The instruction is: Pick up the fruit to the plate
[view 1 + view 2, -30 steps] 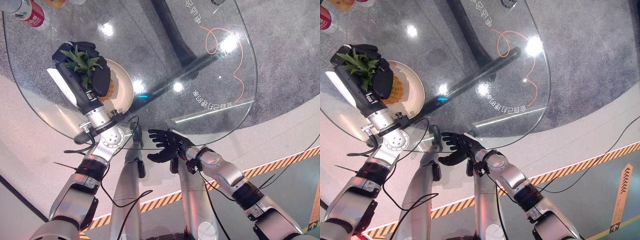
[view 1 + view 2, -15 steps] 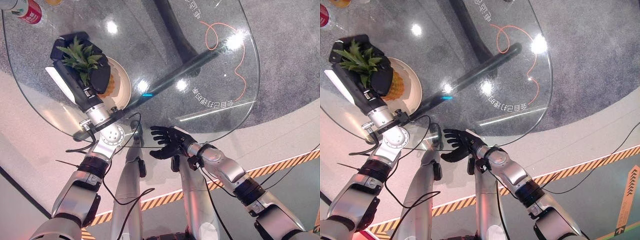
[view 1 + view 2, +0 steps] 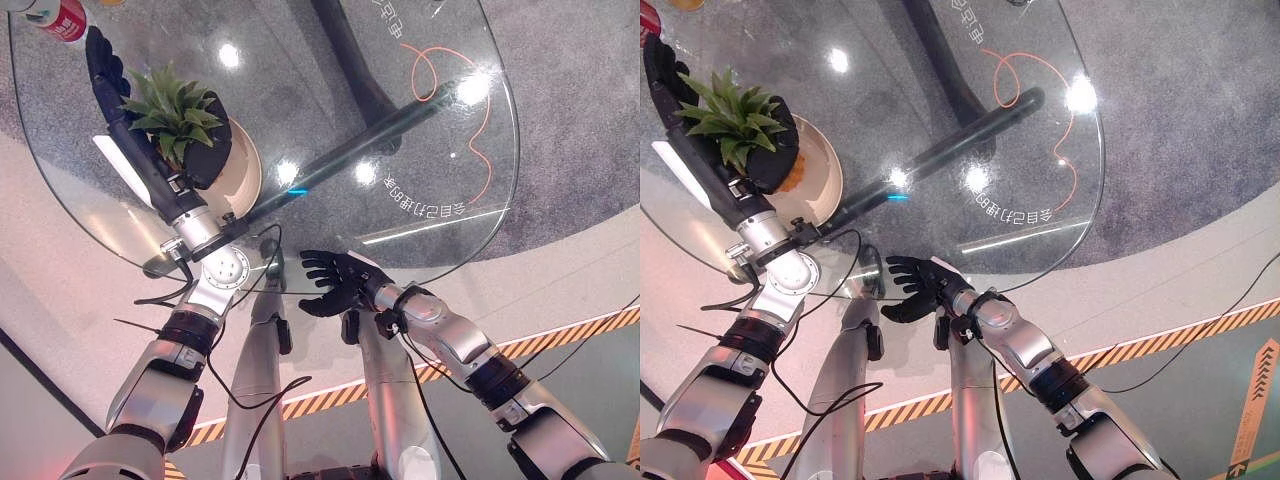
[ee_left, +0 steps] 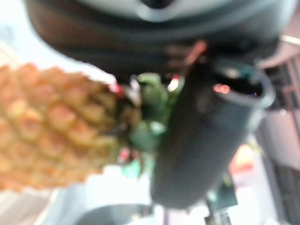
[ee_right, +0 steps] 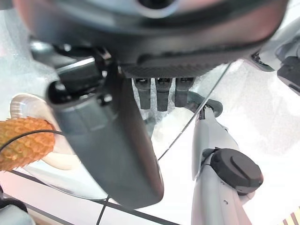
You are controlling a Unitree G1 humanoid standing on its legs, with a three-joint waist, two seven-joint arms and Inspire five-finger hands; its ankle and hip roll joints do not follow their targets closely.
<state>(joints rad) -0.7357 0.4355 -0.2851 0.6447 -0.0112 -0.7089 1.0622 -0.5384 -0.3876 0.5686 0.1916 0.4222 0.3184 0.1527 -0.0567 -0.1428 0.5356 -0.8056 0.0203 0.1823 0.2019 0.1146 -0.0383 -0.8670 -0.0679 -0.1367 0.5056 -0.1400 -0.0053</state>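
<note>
While my left hand [image 3: 205, 150] reaches over the left edge of the round glass bench [image 3: 330, 120], the pineapple [image 3: 740, 125] sits on the cream plate [image 3: 820, 175] there, its green crown pointing up toward my head camera. My left fingers [image 3: 100, 60] are spread apart and straight, reaching past the crown toward the far left edge, while the thumb side of the hand lies against the fruit's body over the plate; they are not clamped on anything. From my left wrist, the scaly orange body of the pineapple shows just beside the thumb. My right hand [image 3: 335, 285] hangs at the near edge of the bench, well apart from the plate, its fingers relaxed and apart, holding nothing. 1 red-labelled bottle [image 3: 55, 18] stands at the far left edge.
</note>
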